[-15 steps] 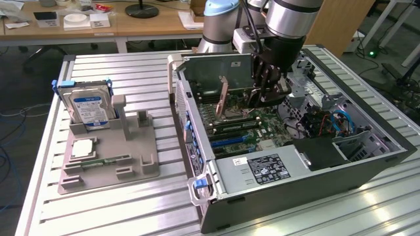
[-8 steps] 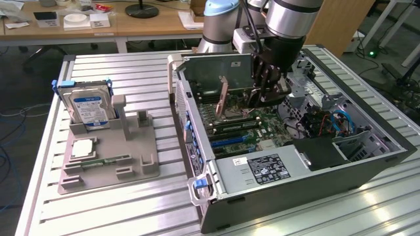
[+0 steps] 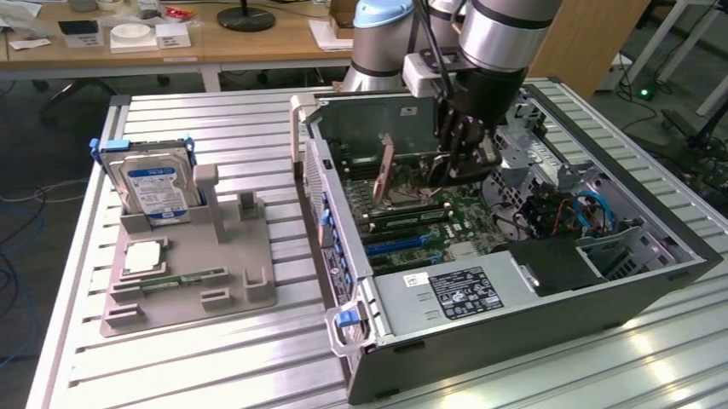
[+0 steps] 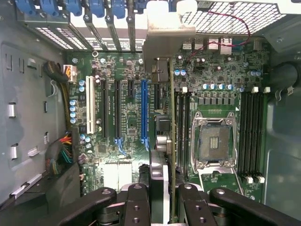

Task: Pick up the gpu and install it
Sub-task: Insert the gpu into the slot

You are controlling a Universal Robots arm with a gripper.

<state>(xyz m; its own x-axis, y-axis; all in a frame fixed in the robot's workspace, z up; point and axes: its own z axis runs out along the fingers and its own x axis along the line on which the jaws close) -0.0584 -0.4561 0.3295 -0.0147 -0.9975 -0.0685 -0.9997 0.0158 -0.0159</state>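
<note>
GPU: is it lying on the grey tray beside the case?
No, the claw holds the gpu over the motherboard.

Bright room light glares off the ribbed table (image 3: 649, 349); shadow fills only parts of the case (image 3: 534, 336).

Beyond the far edge of the ribbed metal bench (image 3: 228, 366) stand pale wooden desks (image 3: 245, 47) strewn with papers (image 3: 330, 34), a wooden panel (image 3: 592, 34) and grey floor (image 3: 29, 153).

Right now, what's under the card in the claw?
The thin green card with the silver bracket hangs in the claw over the green motherboard, between its long blue slot and black memory slots. The strip directly beneath it is covered.
</note>
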